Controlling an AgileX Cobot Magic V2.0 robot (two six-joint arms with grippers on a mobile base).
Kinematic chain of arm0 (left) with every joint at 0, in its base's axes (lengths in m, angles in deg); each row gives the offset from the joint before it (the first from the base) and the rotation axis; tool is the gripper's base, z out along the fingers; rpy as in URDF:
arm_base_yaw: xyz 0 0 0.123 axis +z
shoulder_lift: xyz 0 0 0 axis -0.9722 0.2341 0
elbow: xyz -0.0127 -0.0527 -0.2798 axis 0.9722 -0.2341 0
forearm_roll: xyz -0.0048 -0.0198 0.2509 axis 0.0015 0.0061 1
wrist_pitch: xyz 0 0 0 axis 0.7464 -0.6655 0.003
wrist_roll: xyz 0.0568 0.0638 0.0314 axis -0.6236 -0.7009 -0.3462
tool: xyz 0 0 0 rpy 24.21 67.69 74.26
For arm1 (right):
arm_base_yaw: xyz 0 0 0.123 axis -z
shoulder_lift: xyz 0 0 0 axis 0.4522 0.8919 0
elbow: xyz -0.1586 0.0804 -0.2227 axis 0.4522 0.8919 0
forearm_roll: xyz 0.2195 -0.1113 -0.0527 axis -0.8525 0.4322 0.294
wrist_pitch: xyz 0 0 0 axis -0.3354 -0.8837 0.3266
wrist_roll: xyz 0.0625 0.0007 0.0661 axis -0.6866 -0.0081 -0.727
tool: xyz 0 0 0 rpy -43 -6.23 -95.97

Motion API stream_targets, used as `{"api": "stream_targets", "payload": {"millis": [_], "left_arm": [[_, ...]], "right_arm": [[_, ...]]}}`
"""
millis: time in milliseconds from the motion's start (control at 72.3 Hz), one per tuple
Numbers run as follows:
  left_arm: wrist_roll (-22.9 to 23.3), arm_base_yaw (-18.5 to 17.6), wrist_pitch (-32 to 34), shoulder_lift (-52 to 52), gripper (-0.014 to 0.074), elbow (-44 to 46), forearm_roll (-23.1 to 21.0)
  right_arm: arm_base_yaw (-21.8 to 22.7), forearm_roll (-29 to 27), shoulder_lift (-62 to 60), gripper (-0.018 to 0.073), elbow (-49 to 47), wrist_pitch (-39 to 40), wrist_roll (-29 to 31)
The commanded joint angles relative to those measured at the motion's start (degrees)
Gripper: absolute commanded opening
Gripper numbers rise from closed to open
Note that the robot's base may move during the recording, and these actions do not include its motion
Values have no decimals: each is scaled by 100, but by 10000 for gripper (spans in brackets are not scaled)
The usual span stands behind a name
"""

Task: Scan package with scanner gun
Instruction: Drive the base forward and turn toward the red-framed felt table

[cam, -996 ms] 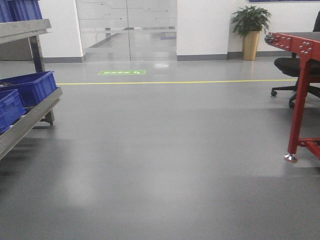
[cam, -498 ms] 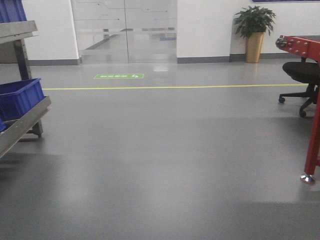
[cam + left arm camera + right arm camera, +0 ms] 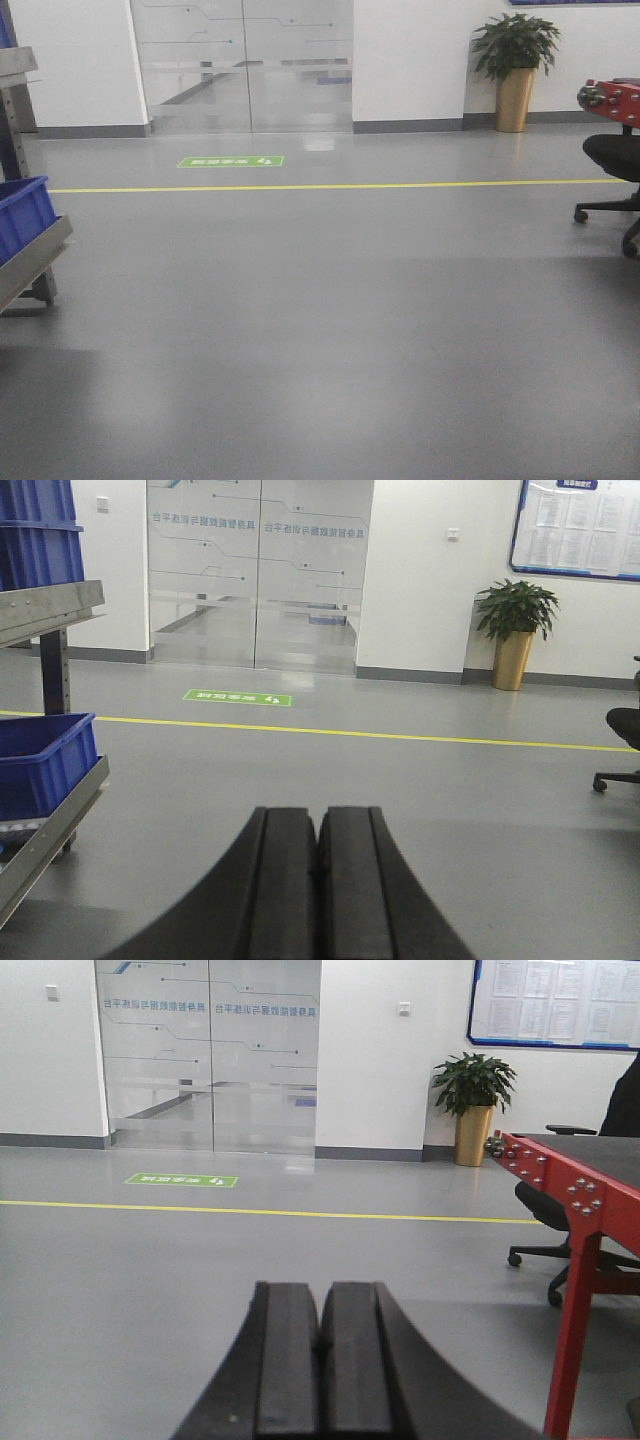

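The package and the scanner gun are out of view in every frame. My left gripper [image 3: 318, 815] is shut, its two black fingers pressed together with nothing between them, pointing out over bare grey floor. My right gripper [image 3: 320, 1290] is shut in the same way and holds nothing. Neither gripper shows in the front view.
A metal rack with blue bins [image 3: 20, 215] [image 3: 40, 760] stands at the left. A red table frame [image 3: 585, 1260] [image 3: 612, 100] and a black office chair [image 3: 610, 165] stand at the right. Glass doors [image 3: 245, 65], a potted plant [image 3: 515, 60] and a yellow floor line [image 3: 330, 186] lie ahead.
The front view has shifted: the rack slid out toward the left edge, the red table toward the right edge, and the doors and plant look nearer.
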Motion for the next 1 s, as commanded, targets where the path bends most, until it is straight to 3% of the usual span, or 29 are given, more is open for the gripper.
{"api": "stream_targets", "payload": {"millis": [0, 982], "left_arm": [[0, -29, 103, -24, -111, 15, -36], [0, -29, 103, -24, -111, 15, -36]], "right_arm": [[-8, -32, 25, -167, -40, 131, 43], [-8, -32, 25, -167, -40, 131, 43]]}}
